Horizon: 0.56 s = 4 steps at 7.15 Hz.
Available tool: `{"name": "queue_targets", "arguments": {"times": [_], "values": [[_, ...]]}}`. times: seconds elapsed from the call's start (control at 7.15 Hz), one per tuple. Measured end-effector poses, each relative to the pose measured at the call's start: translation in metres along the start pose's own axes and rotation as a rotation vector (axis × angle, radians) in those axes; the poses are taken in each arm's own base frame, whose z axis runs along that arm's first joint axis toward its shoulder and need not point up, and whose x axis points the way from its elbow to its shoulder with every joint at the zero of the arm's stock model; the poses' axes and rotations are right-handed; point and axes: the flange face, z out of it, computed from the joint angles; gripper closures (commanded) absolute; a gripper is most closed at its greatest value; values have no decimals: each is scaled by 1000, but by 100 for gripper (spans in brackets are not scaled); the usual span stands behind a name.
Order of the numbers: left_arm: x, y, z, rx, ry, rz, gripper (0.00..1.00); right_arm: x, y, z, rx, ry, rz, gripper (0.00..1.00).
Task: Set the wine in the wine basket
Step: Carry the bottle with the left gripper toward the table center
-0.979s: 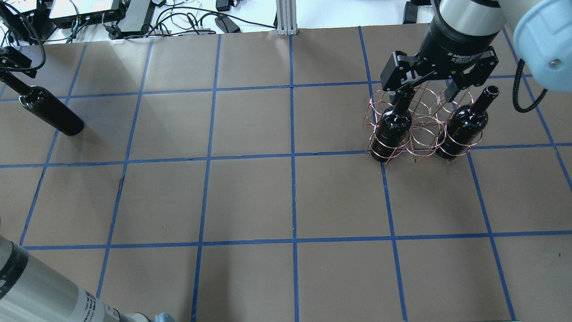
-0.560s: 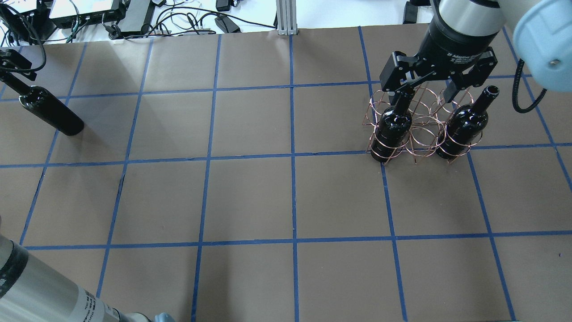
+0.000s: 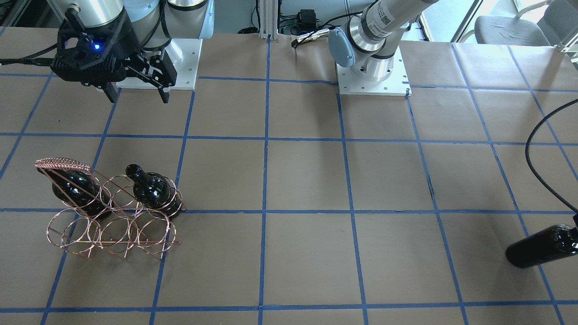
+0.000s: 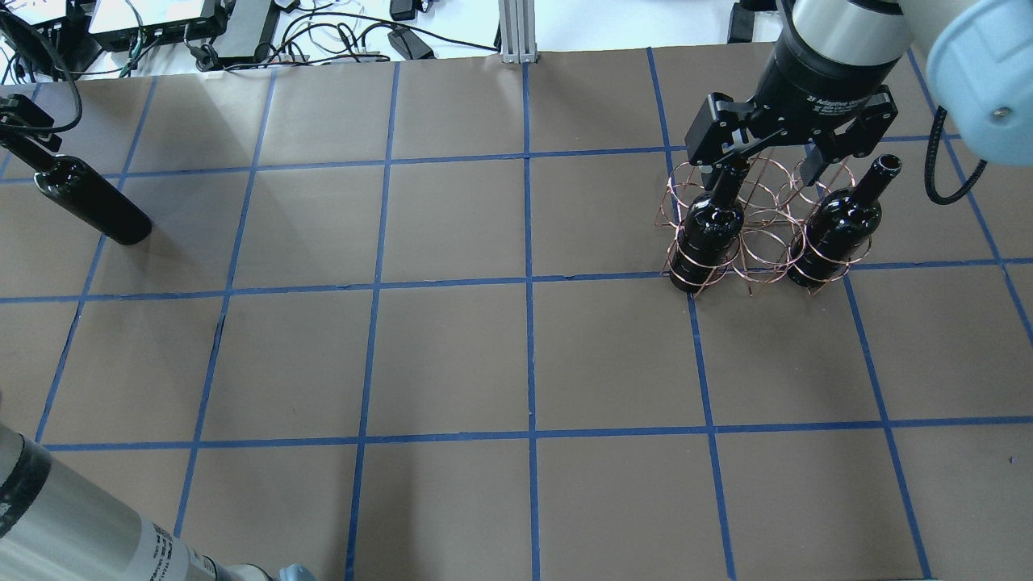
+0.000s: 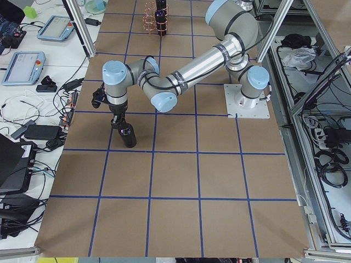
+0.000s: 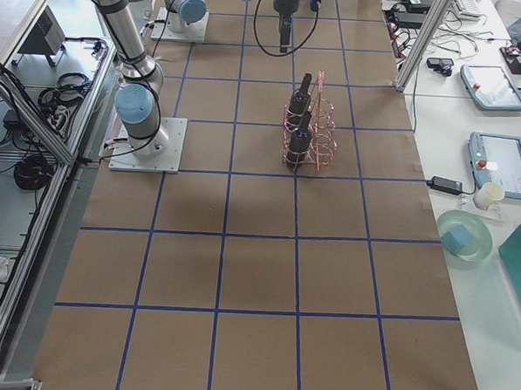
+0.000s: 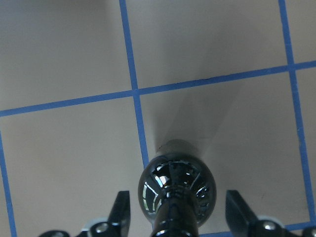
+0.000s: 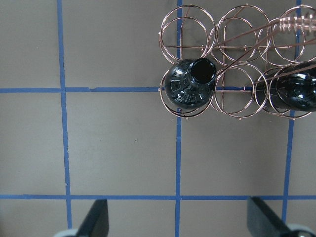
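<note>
- Counting bottles gives the progress: two bottles (image 3: pixel 79 192) (image 3: pixel 151 192) already stand neck-up in the wine basket (image 3: pixel 113 230), in the row nearer the robot, with empty ring space between them.
- The third wine (image 4: pixel 93 202) is not yet in. It stands on the table (image 4: pixel 452 355) at the far left edge, well apart from the basket.
- The left gripper (image 7: pixel 180 211) sits over that bottle. Its fingers (image 7: pixel 122 210) are spread to either side of the neck with a clear gap on both sides, so I judge it is not yet gripped.
- The right gripper (image 4: pixel 763 161) hangs above the basket with its fingers wide apart and nothing between them.
- What is left, as I judge it: clamp the neck, lift, carry the bottle across the table and lower it into a free ring.
- The table surface is flat brown paper marked into squares by blue tape (image 4: pixel 529 282).
- Beyond the far edge lie cables and electronics (image 4: pixel 161 24) and an aluminium post (image 4: pixel 514 28).
- The side views show benches with tablets (image 5: pixel 22 66) and a bowl (image 6: pixel 464 236).
</note>
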Motion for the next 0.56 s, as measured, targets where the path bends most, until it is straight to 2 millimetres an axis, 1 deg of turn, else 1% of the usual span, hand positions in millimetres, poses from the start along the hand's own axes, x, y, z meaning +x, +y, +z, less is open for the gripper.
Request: {"name": "queue_targets", "arguments": {"times": [0.14,0.28,0.56], "values": [[0,0,0,0,1,-1,91,0,0,0,0,0,0,0],[0,0,0,-1,1,-1,100,0,0,0,-1,0,0,0],[1,3,-4,-15,-1,-2,100,0,0,1,0,0,-1,0]]}}
